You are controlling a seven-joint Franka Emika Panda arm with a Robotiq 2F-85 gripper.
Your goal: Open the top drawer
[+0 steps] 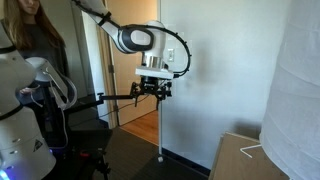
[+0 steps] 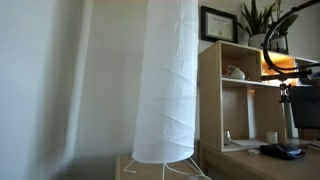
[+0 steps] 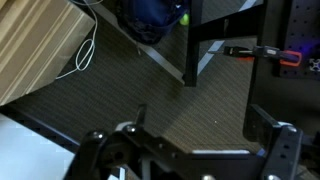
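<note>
The arm holds its jaws in mid-air, high above the floor and in front of a pale wall corner. In the wrist view the jaws stand wide apart with nothing between them, and only dark carpet lies beneath.

The top drawer cannot be made out in any view. What shows is a low wooden counter at the lower edge of an exterior view, with a white cable lying on it. The jaws hang above it and off to one side, well apart from it.

In the wrist view the same counter fills the upper left corner with the cable trailing off its edge. It lies away from the jaws across bare carpet.

A tall white paper lamp stands on the counter, beside a wooden shelf unit. A person stands behind the arm.
</note>
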